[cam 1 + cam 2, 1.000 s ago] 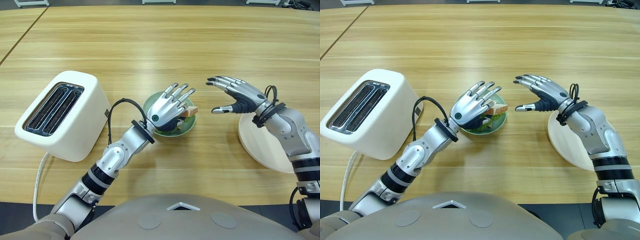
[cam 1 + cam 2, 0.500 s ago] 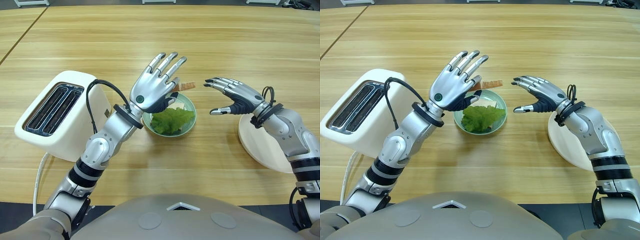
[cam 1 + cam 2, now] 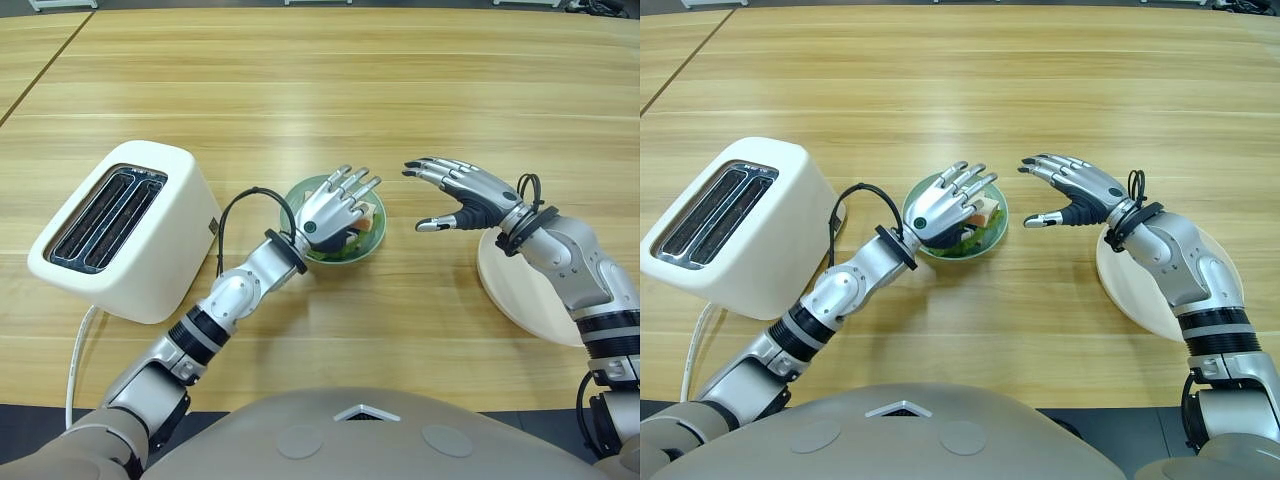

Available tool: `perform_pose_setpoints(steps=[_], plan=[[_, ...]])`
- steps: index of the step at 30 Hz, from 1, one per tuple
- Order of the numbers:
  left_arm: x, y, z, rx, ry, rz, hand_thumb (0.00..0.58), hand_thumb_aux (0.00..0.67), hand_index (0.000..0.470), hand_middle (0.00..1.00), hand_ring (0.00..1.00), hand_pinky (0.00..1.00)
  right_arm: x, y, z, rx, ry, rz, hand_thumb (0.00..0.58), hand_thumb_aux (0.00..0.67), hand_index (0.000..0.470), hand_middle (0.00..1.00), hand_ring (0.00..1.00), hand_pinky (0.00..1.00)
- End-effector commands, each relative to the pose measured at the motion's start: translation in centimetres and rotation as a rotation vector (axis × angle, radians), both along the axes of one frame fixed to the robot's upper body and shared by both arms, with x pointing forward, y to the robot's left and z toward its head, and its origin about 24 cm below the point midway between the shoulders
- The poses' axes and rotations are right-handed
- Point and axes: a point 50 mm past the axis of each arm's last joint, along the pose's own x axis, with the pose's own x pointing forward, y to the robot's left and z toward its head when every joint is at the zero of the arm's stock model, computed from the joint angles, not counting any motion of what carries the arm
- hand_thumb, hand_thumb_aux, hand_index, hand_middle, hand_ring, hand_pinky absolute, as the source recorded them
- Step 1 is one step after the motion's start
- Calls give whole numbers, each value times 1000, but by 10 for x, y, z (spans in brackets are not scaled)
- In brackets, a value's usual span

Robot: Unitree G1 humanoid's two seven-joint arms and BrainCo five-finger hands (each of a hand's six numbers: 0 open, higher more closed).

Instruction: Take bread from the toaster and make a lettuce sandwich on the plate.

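Hovering over the green bowl (image 3: 350, 257) at the middle of the desk (image 3: 400, 90), the left robot hand (image 3: 335, 208) is over a bread slice (image 3: 371, 214), whose toasted edge shows at the hand's 3 o'clock. Whether it pinches the slice cannot be told. Some lettuce (image 3: 980, 236) shows beneath, toward the bowl's 5 o'clock. The white toaster (image 3: 120, 235) stands at 9 o'clock from the bowl, near it but apart. At 3 o'clock from the bowl the right robot hand (image 3: 465, 190) hovers spread, holding nothing, by the 10 o'clock rim of the pale plate (image 3: 525, 295).
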Motion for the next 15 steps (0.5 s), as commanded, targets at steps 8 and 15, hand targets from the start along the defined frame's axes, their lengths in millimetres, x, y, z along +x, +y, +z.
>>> perform_pose_setpoints(steps=[8, 15], plan=[[-14, 8, -29, 68, 112, 55, 0, 0, 0, 0, 0, 0, -1, 2, -2, -11, 8, 15, 0, 0, 0, 0, 0, 0], [-12, 16, -30, 9, 170, 119, 0, 0, 0, 0, 0, 0, -2, 4, -4, -19, 18, 28, 0, 0, 0, 0, 0, 0]])
